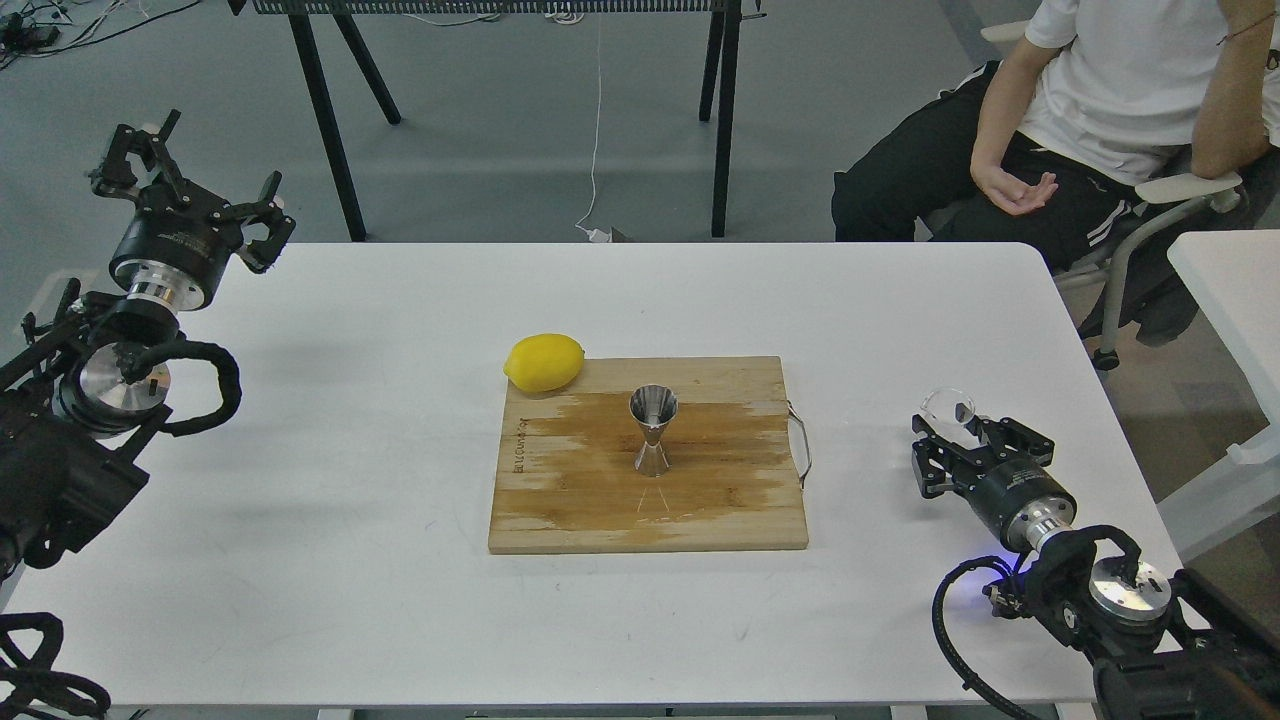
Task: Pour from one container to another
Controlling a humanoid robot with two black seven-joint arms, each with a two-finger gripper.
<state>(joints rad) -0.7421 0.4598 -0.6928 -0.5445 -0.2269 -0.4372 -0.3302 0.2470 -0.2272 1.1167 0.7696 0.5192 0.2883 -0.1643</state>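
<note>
The small clear glass cup (945, 404) is at the table's right side, and my right gripper (955, 428) is shut on it, holding it roughly upright just above the table surface. The shiny steel hourglass jigger (652, 430) stands upright in the middle of the wooden cutting board (560, 500), well to the left of the cup. My left gripper (193, 185) is raised over the table's far left corner, fingers spread open and holding nothing.
A yellow lemon (544, 362) lies at the board's back left corner. The board has a metal handle (801, 445) on its right side. A seated person (1080, 110) is beyond the table's far right corner. A second white table (1235, 290) stands to the right.
</note>
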